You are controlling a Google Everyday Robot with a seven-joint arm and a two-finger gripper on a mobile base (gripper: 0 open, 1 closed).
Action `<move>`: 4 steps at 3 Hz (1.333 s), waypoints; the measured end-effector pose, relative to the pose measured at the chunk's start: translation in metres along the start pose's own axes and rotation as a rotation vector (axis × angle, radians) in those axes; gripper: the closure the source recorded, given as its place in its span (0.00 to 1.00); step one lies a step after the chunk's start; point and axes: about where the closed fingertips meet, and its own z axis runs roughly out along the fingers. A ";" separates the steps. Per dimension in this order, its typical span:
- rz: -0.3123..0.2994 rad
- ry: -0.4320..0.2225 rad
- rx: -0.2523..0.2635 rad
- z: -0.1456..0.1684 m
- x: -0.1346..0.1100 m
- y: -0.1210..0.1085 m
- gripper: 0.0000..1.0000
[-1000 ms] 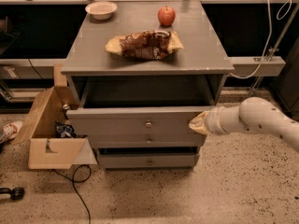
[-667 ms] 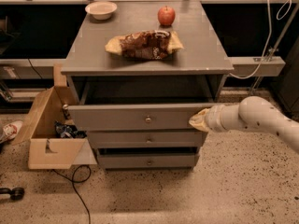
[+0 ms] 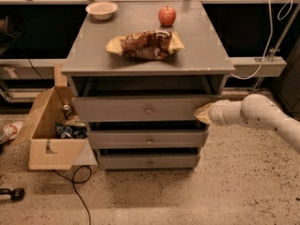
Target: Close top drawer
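Tool [image 3: 202, 113] at right end of top drawer [image 3: 122, 109], apple [image 3: 167, 16] behind snack bag [image 3: 145, 45] (atop cabinet [image 3: 206, 55]), box [image 3: 49, 153] at left.

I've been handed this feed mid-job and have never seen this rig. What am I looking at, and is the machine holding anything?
A single camera looks down on the front of a grey cabinet. The white tube coming in from the right is the robot's only arm. Its tan tip is the claw, which sits at the right end of the top drawer. That drawer is partly pulled out, and there are two more drawers below it. A bowl, an apple and a snack bag lie on top of the cabinet. A cardboard box stands on the floor beside it. The claw appears to carry nothing.
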 end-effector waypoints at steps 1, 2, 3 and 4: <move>0.023 -0.002 0.022 0.002 0.005 -0.010 1.00; 0.023 -0.002 0.022 0.001 0.005 -0.009 1.00; 0.027 -0.023 0.052 -0.035 0.010 -0.002 1.00; 0.028 -0.050 0.078 -0.089 0.012 0.014 1.00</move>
